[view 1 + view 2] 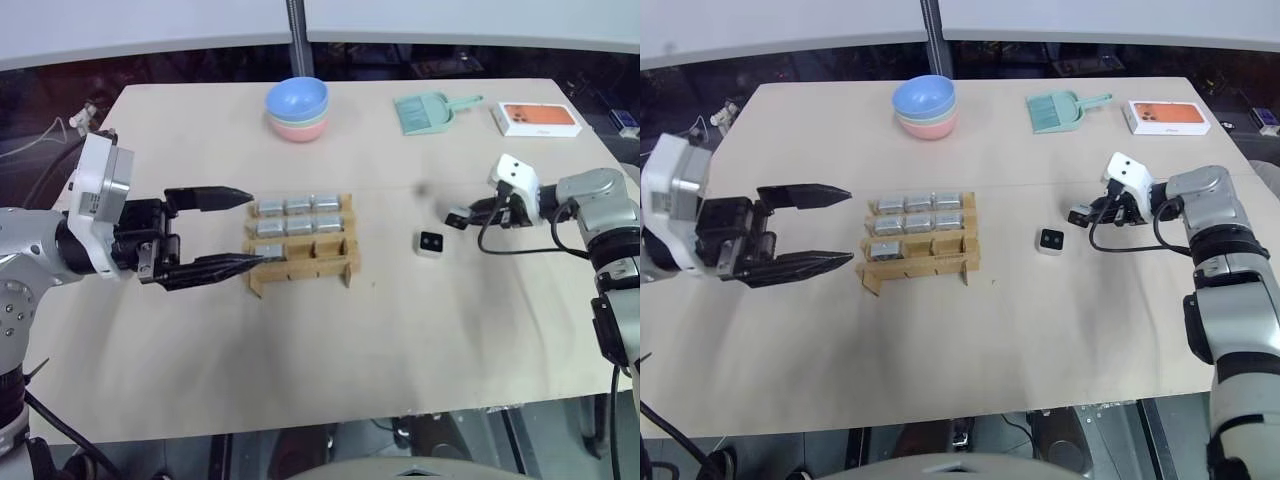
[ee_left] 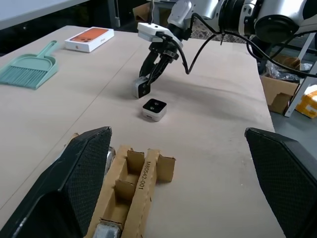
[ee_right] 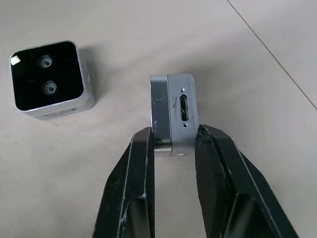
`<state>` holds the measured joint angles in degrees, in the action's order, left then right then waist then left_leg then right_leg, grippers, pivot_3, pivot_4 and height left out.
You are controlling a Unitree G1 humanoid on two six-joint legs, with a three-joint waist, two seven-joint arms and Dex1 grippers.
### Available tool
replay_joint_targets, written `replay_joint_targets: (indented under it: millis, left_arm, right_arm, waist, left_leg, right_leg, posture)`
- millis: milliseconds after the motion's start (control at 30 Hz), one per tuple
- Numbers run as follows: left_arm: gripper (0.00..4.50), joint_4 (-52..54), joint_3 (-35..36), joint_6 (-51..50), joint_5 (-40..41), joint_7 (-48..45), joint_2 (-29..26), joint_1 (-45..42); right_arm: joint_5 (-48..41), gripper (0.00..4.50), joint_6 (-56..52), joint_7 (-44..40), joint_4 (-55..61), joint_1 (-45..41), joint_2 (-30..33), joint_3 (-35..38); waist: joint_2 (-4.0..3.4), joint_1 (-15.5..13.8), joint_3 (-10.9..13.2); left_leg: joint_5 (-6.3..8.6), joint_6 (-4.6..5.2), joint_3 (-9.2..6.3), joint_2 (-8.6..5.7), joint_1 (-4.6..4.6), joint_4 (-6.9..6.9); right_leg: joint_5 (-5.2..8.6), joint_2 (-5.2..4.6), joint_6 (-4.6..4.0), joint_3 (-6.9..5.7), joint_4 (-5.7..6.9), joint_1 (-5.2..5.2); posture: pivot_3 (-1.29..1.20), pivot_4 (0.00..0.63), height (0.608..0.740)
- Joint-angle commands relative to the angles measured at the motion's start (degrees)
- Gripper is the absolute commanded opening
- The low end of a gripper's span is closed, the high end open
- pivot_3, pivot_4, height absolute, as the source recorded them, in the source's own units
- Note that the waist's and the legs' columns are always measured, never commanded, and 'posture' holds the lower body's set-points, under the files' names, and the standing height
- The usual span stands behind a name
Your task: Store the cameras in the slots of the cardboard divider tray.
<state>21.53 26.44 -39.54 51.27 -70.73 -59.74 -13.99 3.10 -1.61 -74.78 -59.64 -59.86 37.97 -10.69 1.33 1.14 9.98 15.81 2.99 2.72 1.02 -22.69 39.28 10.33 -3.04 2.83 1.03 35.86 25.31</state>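
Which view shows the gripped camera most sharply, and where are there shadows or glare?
Right wrist view: the held camera is crisp, its port readable, between the right gripper fingers; the loose camera has a small glint on its dark face. Left wrist view: the left gripper fingers are large and soft, soft shadows lie on the table. Left eye view: even light, faint shadows beside the cardboard divider tray.
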Motion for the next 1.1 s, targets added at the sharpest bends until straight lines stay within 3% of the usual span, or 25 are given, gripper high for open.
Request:
replay_joint_targets:
  millis: [33,267,500,767,1100]
  left_arm:
    - [4.50,0.9,0.6,0.1,0.8,0.3,-1.2,-1.0]
    - [4.50,-2.1,0.8,1.3,-2.3,-0.9,-3.6,-0.7]
    - [4.50,-8.3,1.9,5.5,-7.8,-3.9,-6.5,0.1]
    - [4.50,-12.5,6.4,9.3,-12.8,-7.7,-8.0,6.2]
    - [4.50,-12.6,9.8,12.9,-19.6,-10.1,-9.1,15.1]
  right_arm:
    - [-1.1,0.61,0.9,-1.2,2.3,-0.8,0.4,1.7]
    - [-7.4,0.61,-6.1,-6.5,22.8,-1.6,-2.7,1.9]
    - [-9.3,0.61,-14.9,-6.9,37.2,-1.9,-11.6,-3.7]
    - [-6.1,0.61,-18.5,0.1,36.1,-7.6,-22.2,-9.0]
    - [-4.4,0.61,-22.2,2.1,37.5,-8.0,-27.5,-13.5]
  waist:
    - [0.00,0.0,0.0]
    - [-0.15,0.4,0.1]
    - [-0.16,0.9,0.1]
    - [-0.21,1.2,0.2]
    - [-0.20,1.1,0.2]
  left_leg:
    - [0.00,0.00,0.00,0.00,0.00,0.00]
    - [0.00,0.00,-0.04,0.02,-0.08,-0.03]
    - [0.00,0.00,-0.05,0.05,-0.16,-0.07]
    - [-0.13,-0.24,0.00,0.13,-0.25,-0.08]
    - [-0.11,-0.34,0.02,0.18,-0.33,-0.13]
  right_leg:
    - [0.00,0.00,0.00,0.00,0.00,0.00]
    - [-0.07,0.01,0.13,0.06,0.06,0.15]
    - [-0.08,0.02,0.13,0.05,0.09,0.26]
    - [-0.07,0.02,0.12,0.02,0.11,0.40]
    - [0.01,-0.06,-0.05,-0.15,0.06,0.41]
  posture:
    - [0.00,0.150,0.740]
    - [0.00,0.150,0.740]
    - [0.00,0.150,0.740]
    - [0.00,0.150,0.740]
    - [0.00,0.150,0.740]
